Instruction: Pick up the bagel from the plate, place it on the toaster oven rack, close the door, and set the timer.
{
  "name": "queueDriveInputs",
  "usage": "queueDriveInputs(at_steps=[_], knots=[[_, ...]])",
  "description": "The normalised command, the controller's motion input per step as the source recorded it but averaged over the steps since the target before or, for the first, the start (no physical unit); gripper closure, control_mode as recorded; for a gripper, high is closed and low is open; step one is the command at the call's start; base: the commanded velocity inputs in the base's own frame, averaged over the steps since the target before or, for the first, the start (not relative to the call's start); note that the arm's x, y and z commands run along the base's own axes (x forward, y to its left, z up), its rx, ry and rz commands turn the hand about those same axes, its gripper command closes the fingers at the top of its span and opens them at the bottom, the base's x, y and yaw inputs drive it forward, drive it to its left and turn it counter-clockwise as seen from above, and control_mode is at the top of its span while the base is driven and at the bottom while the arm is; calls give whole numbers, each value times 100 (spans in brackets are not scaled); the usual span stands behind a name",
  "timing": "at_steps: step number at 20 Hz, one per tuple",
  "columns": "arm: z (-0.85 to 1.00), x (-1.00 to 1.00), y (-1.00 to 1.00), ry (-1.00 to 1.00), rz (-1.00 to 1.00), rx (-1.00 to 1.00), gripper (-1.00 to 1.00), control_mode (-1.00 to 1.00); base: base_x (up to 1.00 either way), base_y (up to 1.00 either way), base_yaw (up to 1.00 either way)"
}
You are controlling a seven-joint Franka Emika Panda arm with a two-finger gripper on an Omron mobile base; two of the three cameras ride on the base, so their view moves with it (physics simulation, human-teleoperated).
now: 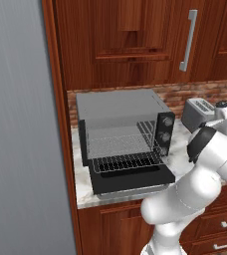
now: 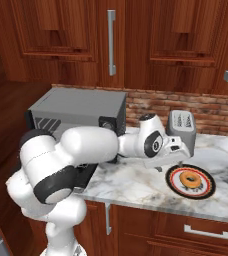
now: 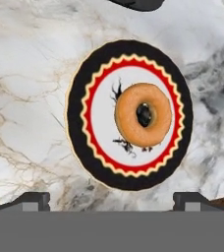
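Note:
The bagel (image 3: 143, 115), a golden-brown ring, lies flat right of centre on the plate (image 3: 79, 113), which rests on the marble counter. In the right base view the bagel (image 2: 190, 179) and plate (image 2: 206, 192) sit in front of the silver toaster. My gripper (image 2: 172, 164) hangs just above the plate's left edge. It is open, its fingertips (image 3: 33, 201) wide apart with nothing between them and the bagel ahead of them. The toaster oven stands at the counter's left end, its door (image 1: 133, 180) folded down flat. The wire rack (image 1: 118, 143) shows inside the cavity.
A silver two-slot toaster (image 2: 182, 125) stands against the brick backsplash behind the plate. Brown wall cabinets with bar handles (image 2: 111, 42) hang above. The oven's knobs (image 1: 165, 130) are on its right side. A tall grey panel (image 1: 21, 129) borders the counter on the left.

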Motion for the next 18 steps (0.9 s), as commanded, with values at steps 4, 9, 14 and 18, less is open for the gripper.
queueDriveInputs(at_steps=[4, 9, 14, 18], knots=[[-31, 7, -8, 0, 6, 0, -100, -100, 0, 0, 0], [-31, 17, -9, 0, 7, 0, -100, -100, 0, 0, 0], [-9, 7, -29, 0, 4, 0, -100, -100, 0, 0, 0], [-6, 4, -21, 0, 0, 0, -100, -100, 0, 0, 0]])
